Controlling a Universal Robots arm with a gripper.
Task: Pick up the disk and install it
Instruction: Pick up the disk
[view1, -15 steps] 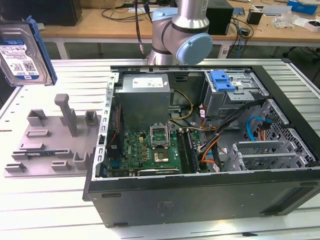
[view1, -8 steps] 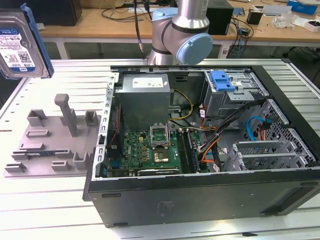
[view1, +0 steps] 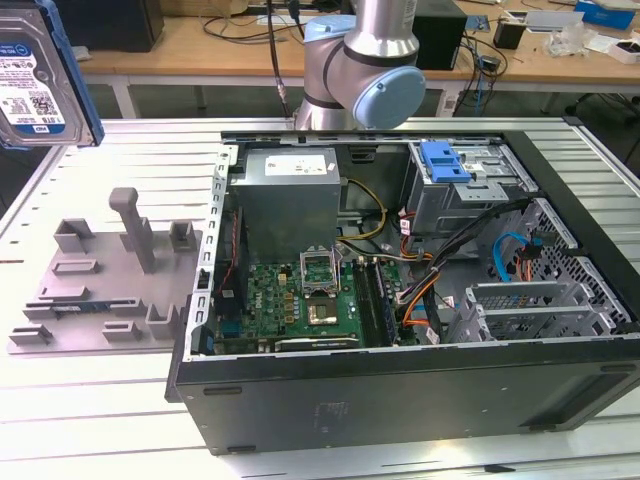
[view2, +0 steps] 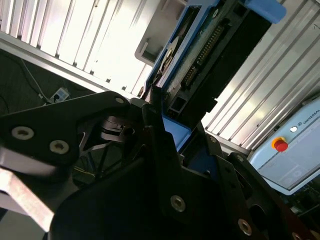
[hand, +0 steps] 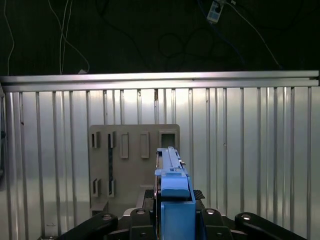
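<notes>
The claw (view2: 159, 112) is clenched on the disk (view2: 200, 55), its black fingers (view2: 165, 145) pressing the blue frame from both sides in both wrist views. The disk is lifted clear of the worktop (view1: 120, 400). In the exterior view it hangs high at that view's left, label side showing, above the worktop's far corner. In the first wrist view it appears edge-on, with a grey holder plate (hand: 132, 150) on the ribbed worktop beyond it. The plate sits near the worktop's edge at the exterior view's left, with empty slots and an upright post.

An open computer case (view1: 400, 390) takes the middle of the worktop and reaches toward the edge at the exterior view's right. Inside it are a green circuit board (view1: 300, 295), a grey power box (view1: 290, 195) and a metal drive cage (view1: 470, 195) topped by a blue bracket (view1: 445, 160). The arm (view1: 365, 60) rises behind the case at the far edge.
</notes>
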